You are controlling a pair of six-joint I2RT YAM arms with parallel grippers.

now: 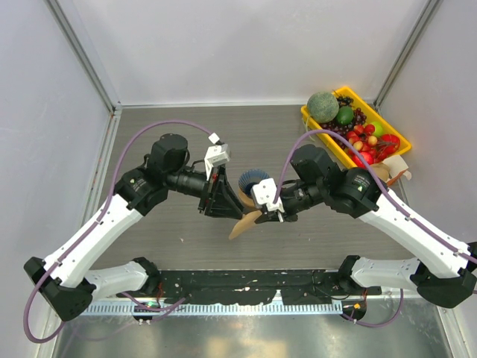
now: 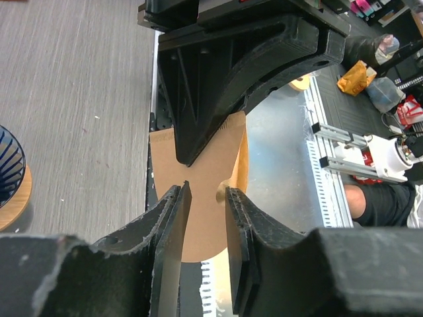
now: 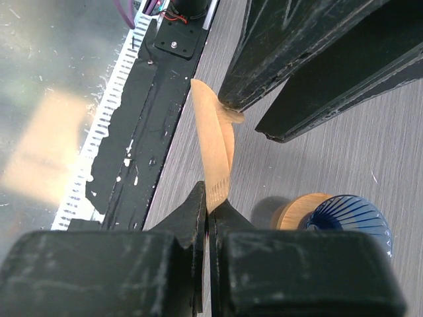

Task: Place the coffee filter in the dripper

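Observation:
The tan paper coffee filter point(image 1: 240, 225) hangs in the air between the two grippers, near the table's front. My right gripper point(image 3: 211, 201) is shut on the filter's point(image 3: 213, 148) narrow end. My left gripper point(image 2: 206, 191) is open, its fingers both on the same side of the filter's point(image 2: 201, 224) wide end. One left fingertip point(image 3: 231, 105) touches the filter's top lip. The dark blue ribbed dripper point(image 1: 256, 179) stands on a round wooden base just behind both grippers. It also shows in the right wrist view point(image 3: 350, 218) and at the left edge of the left wrist view point(image 2: 8, 165).
A yellow tray point(image 1: 306, 116) full of fruit stands at the back right. A black mounting plate point(image 1: 246, 287) and a metal rail run along the near edge. Grey walls close in the left, back and right sides.

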